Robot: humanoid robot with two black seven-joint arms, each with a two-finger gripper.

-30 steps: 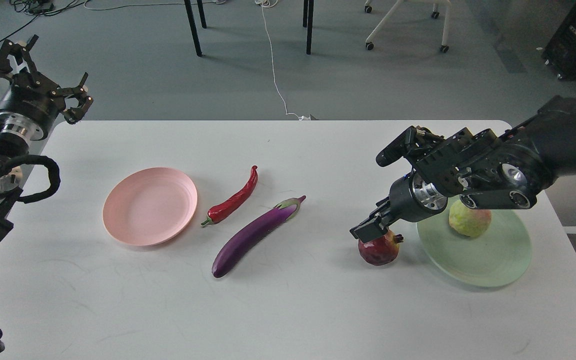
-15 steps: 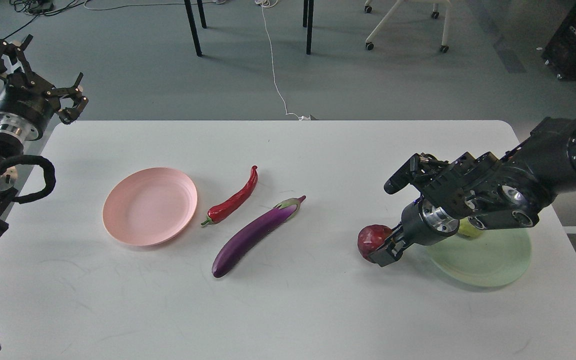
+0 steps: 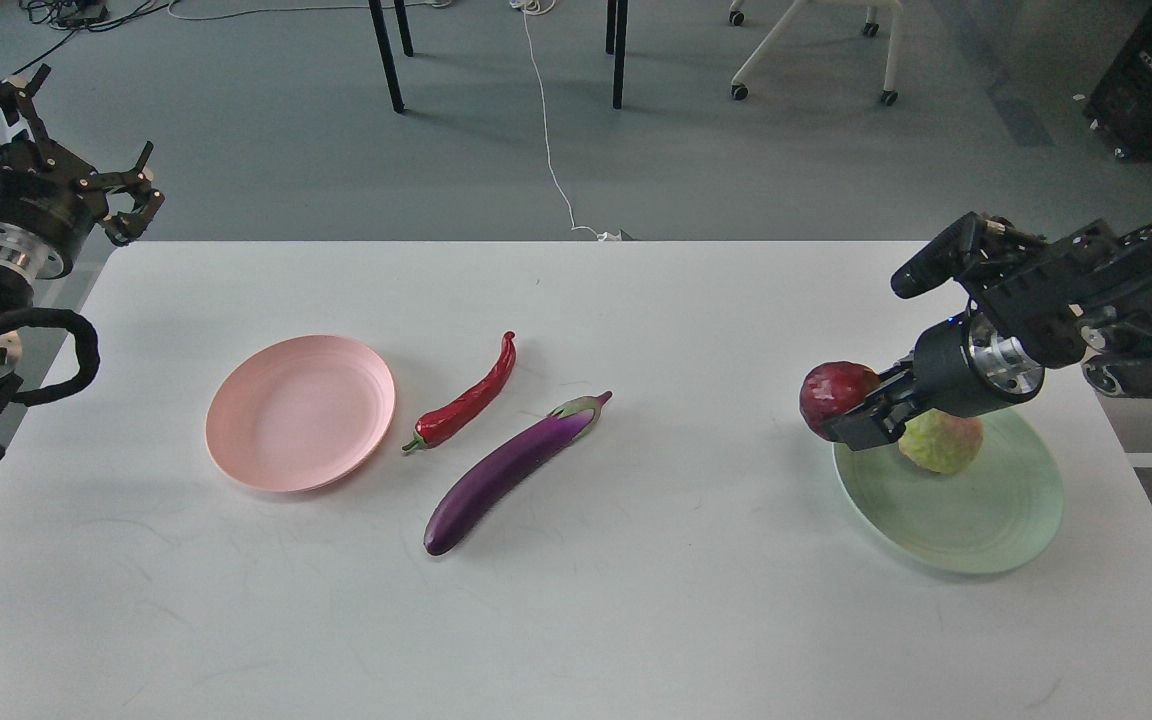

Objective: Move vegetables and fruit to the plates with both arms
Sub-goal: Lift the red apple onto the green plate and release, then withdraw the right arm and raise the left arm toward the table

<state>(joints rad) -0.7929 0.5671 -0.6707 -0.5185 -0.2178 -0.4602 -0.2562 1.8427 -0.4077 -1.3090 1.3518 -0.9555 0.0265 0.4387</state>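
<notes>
My right gripper (image 3: 851,410) is shut on the dark red pomegranate (image 3: 834,393) and holds it in the air over the left rim of the pale green plate (image 3: 976,520). The yellow-green bumpy fruit (image 3: 941,441) lies on that plate, partly hidden by the gripper. The purple eggplant (image 3: 509,470) and the red chili pepper (image 3: 466,396) lie on the table near the middle. The pale pink plate (image 3: 301,411) lies empty left of them. My left gripper (image 3: 61,135) is open and empty, raised beyond the table's far left corner.
The white table (image 3: 576,620) ends just right of the green plate. On the floor behind are table legs (image 3: 386,55), a white cable (image 3: 546,120) and a chair base (image 3: 806,50).
My right gripper closed on the pomegranate, lifted it off the table and carried it up and right toward the green plate. My left gripper drifted slightly up and left.
</notes>
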